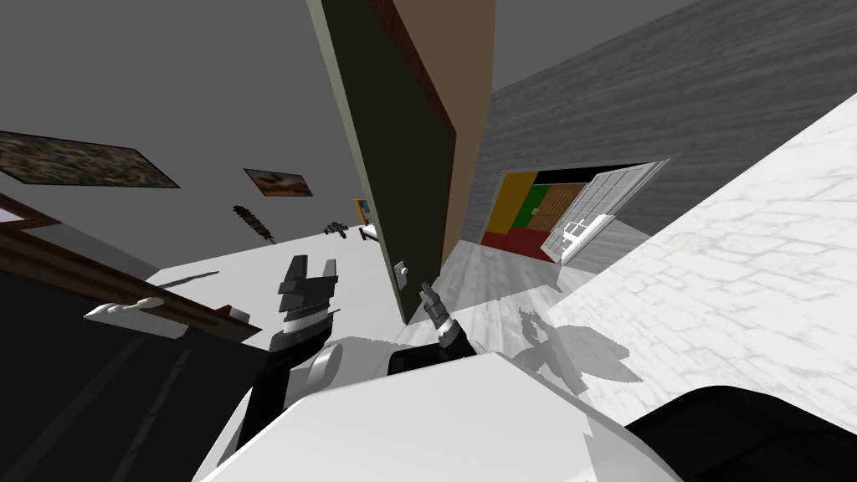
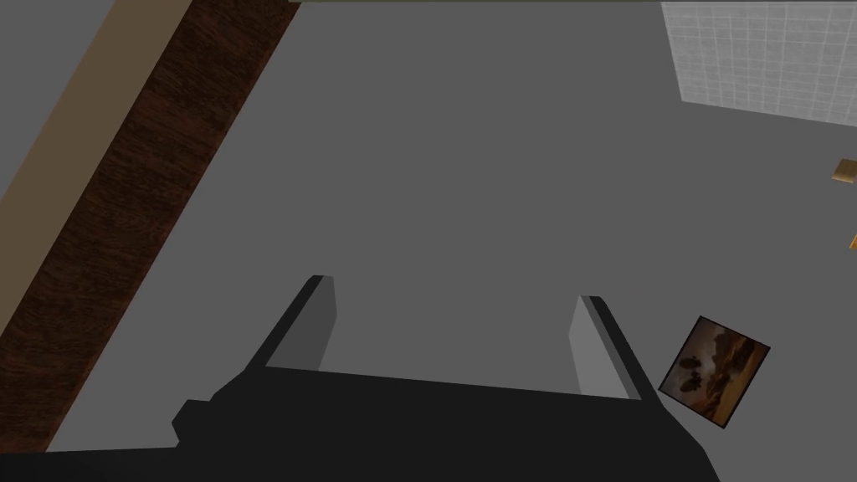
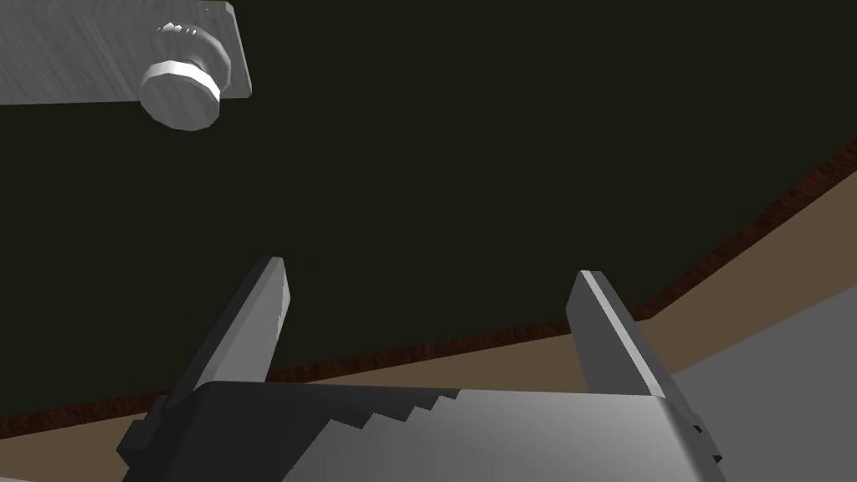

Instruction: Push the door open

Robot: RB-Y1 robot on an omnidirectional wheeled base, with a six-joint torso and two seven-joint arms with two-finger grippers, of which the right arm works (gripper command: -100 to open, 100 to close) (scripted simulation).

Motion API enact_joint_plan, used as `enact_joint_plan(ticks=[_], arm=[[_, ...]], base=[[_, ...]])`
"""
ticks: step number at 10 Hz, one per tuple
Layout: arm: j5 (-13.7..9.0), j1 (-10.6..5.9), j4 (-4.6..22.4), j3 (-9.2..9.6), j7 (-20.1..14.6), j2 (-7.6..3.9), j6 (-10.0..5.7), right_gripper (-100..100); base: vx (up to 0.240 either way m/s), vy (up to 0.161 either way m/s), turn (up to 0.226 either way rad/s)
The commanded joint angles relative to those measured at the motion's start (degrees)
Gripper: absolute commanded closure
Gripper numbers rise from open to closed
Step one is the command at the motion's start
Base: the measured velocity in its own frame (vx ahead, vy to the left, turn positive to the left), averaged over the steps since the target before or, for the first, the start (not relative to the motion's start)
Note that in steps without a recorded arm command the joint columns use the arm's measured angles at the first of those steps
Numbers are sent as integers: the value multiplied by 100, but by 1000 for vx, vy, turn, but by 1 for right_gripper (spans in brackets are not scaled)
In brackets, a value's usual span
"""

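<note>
The door (image 1: 393, 159) is a tall, very dark slab with a brown edge, standing ajar just ahead of me. Its grey round knob (image 1: 401, 273) sits on a small grey plate low on the face. My right gripper (image 1: 428, 293) is raised right in front of that face, just beside and below the knob. In the right wrist view the dark door face (image 3: 469, 159) is close, the knob (image 3: 180, 92) lies off to one side of the open gripper (image 3: 431, 289), and nothing is between the fingers. My left gripper (image 1: 308, 269) is held up left of the door, open (image 2: 456, 293) and holding nothing.
A brown frame (image 1: 460, 92) runs beside the door. Past it a pale floor (image 1: 494, 284) leads to a white paned door (image 1: 598, 209) and a coloured opening (image 1: 531, 213). A white brick wall (image 1: 753, 276) closes the right. Dark furniture (image 1: 92, 385) stands at my left.
</note>
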Motion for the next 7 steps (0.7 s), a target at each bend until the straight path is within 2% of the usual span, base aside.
enact_joint_plan(ticks=[1,3,4,7], arm=[[-2,-45,139,232,10,-145,4,-100],[1,-77,252,410,23,-239,1,-100],[5,-108,360,580,36,-331,-1,-100],[11,-166,563,900,60,-501,-5,-100]], base=[[127,-58,3],[129,-54,7],[141,-37,6],[151,-60,5]])
